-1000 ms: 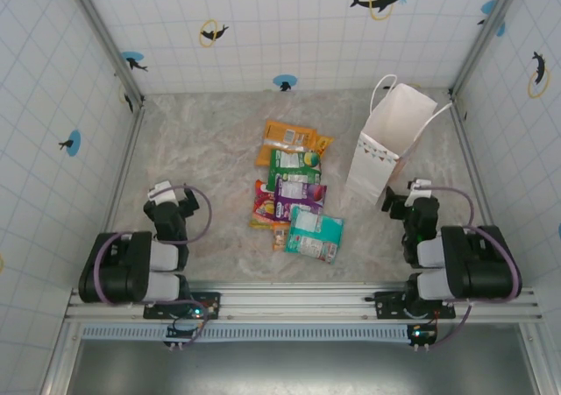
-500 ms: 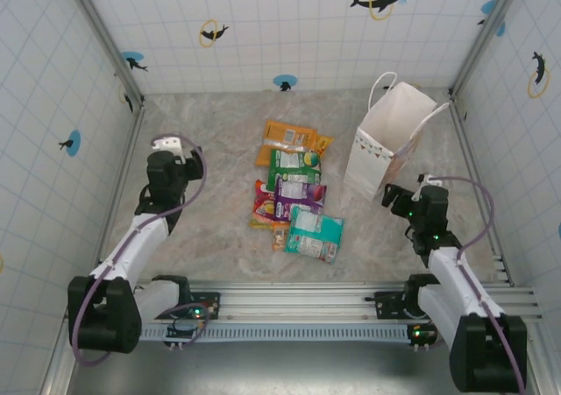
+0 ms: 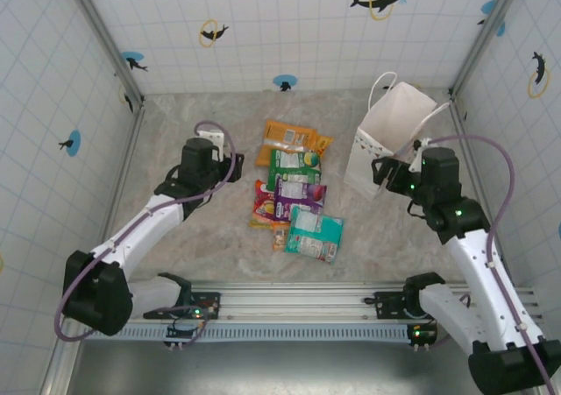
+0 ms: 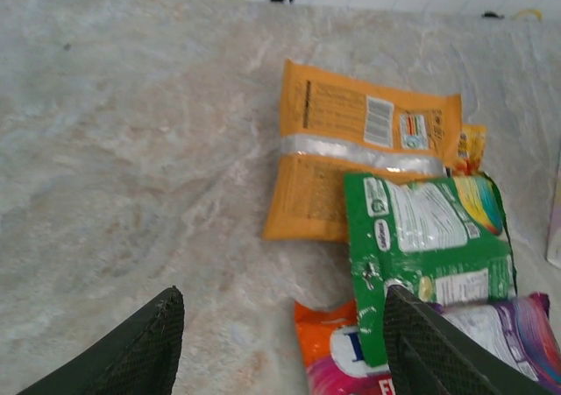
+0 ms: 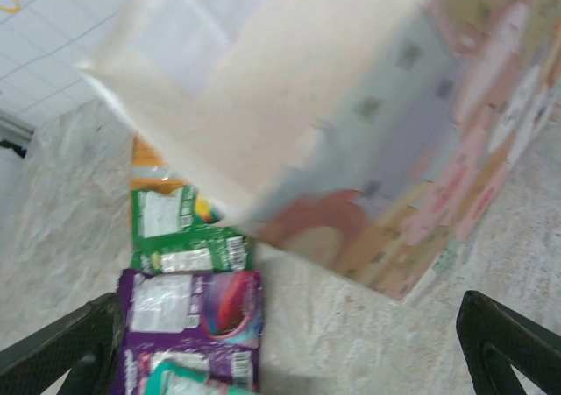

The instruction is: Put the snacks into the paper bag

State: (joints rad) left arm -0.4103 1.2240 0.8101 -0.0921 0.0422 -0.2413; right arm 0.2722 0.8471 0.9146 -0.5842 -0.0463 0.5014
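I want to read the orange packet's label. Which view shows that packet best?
The left wrist view: the orange packet lies large and nearly whole, one corner under the green packet. The top external view shows it small; the right wrist view catches an orange sliver beside the paper bag.

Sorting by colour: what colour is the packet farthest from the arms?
Orange packet; left wrist view.
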